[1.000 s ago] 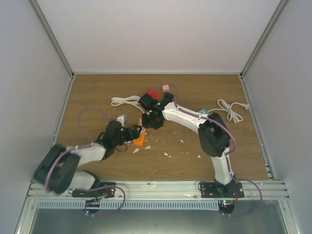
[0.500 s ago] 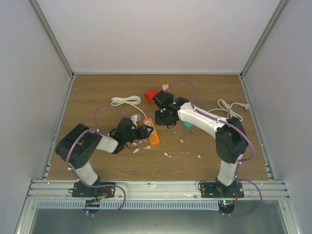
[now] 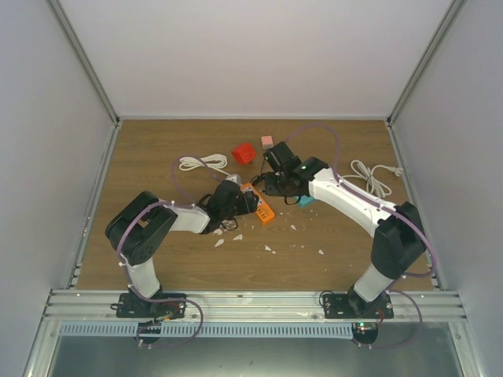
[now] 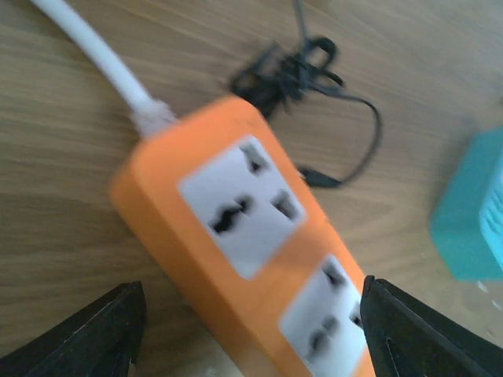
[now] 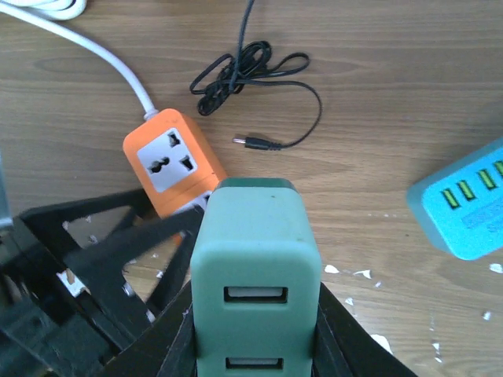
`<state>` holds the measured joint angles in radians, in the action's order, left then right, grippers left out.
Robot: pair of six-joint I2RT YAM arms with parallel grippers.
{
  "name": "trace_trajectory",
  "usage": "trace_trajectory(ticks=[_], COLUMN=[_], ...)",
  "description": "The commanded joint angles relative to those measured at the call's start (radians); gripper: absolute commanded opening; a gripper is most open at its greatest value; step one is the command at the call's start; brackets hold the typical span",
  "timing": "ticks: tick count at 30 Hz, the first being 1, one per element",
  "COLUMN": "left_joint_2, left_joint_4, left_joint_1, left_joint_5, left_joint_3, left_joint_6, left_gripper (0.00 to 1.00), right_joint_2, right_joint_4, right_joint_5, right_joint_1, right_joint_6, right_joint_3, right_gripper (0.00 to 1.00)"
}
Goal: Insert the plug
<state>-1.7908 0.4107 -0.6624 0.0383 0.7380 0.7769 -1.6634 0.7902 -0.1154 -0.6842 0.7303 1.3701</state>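
Note:
The orange power strip point(image 3: 263, 206) with white sockets lies slanted on the table's middle. In the left wrist view the strip point(image 4: 236, 236) lies between the open jaws of my left gripper point(image 4: 251, 330). The right finger touches its edge, and a gap shows at the left finger. My left gripper point(image 3: 247, 203) reaches it from the left. My right gripper point(image 5: 255, 334) is shut on the green plug point(image 5: 255, 251), a block with two USB ports. It holds the plug well above the table. In the top view my right gripper point(image 3: 273, 184) is right behind the strip.
A teal charger block point(image 3: 305, 200) lies right of the strip, and a coiled black cable point(image 5: 247, 67) lies behind it. A red block point(image 3: 244, 151) and a pink block point(image 3: 267, 141) stand further back. White cords point(image 3: 203, 163) point(image 3: 371, 174) lie on both sides. White chips point(image 3: 269, 248) are scattered in front.
My left gripper has moved right and away from the near edge, and the orange strip has moved and turned with it. My right gripper has shifted right with the plug.

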Motion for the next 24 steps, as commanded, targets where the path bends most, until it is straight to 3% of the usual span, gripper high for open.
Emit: trace_trajectory(ticks=[1,5,9,24], left_joint_2=[0.028,0.083,0.078,-0.236], left_joint_4=[-0.234,-0.286,-0.301,-0.456], left_joint_1=[-0.019,-0.018,0.002,0.007], left_joint_5=[-0.268,-0.365,-0.356,-0.297], left_joint_3=[0.052,0.056,0.102,0.493], left_joint_6=[0.0,0.007,-0.03,-0.101], left_gripper=[0.78,0.81,0.81,0.77], right_joint_2=[0.083,0.149,0.198,0.319], right_joint_4=[-0.034,-0.059,-0.096,-0.144], right_joint_5=[-0.08,-0.091,-0.083,-0.077], right_joint_1=[0.021,0.052,0.063,0.063], right_joint_6=[0.001,0.0,-0.002,-0.018], right_joint_3=[-0.041,-0.087,-0.139,-0.258], right_gripper=[0.0,0.0,0.0,0.01])
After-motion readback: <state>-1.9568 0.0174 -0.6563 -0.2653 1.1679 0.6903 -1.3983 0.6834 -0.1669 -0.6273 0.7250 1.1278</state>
